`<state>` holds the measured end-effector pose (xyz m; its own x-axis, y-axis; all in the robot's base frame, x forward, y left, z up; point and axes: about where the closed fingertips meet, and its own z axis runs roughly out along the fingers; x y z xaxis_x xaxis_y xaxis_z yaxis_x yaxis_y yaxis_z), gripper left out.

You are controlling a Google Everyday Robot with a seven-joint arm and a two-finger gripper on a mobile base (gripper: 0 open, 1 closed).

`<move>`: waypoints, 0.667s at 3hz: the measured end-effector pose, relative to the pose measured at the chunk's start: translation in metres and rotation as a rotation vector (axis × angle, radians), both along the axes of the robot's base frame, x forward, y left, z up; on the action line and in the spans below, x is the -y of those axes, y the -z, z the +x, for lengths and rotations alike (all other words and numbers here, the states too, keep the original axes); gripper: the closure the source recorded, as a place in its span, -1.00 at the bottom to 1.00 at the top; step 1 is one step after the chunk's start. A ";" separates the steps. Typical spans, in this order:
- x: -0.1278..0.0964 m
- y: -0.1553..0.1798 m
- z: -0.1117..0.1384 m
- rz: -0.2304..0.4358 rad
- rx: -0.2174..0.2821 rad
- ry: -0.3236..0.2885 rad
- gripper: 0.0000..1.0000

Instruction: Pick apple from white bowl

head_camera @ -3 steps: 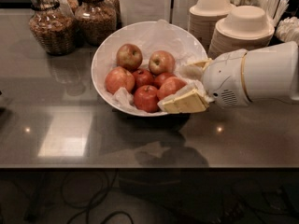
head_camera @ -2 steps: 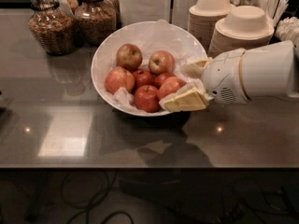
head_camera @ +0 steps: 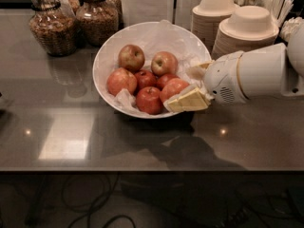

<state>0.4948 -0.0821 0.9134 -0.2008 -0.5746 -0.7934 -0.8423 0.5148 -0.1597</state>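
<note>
The white bowl (head_camera: pixel 107 56) is wide, lined with crumpled white paper, and stands mid-table holding several red apples. My gripper (head_camera: pixel 180 89) reaches in over the bowl's right rim on a white arm (head_camera: pixel 256 72). Its two cream fingers are open. The near finger (head_camera: pixel 189 100) lies at the bowl's front right, and the far finger (head_camera: pixel 197 71) lies behind it. The rightmost apple (head_camera: pixel 172 87) sits between them, resting on the other apples. Other apples lie at the back (head_camera: pixel 131 57) and front (head_camera: pixel 149 100).
Two glass jars of granola (head_camera: pixel 52 30) stand at the back left. Stacks of beige disposable bowls (head_camera: pixel 249 30) stand at the back right, just behind my arm, with cutlery beyond. The table's front edge (head_camera: pixel 142 167) runs below the bowl.
Almost nothing differs. My gripper has stayed at the bowl's right rim with the same apple between its fingers.
</note>
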 end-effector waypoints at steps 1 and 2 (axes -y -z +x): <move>-0.007 0.017 0.024 -0.020 -0.025 0.011 -0.36; -0.008 0.018 0.025 -0.021 -0.026 0.011 -0.34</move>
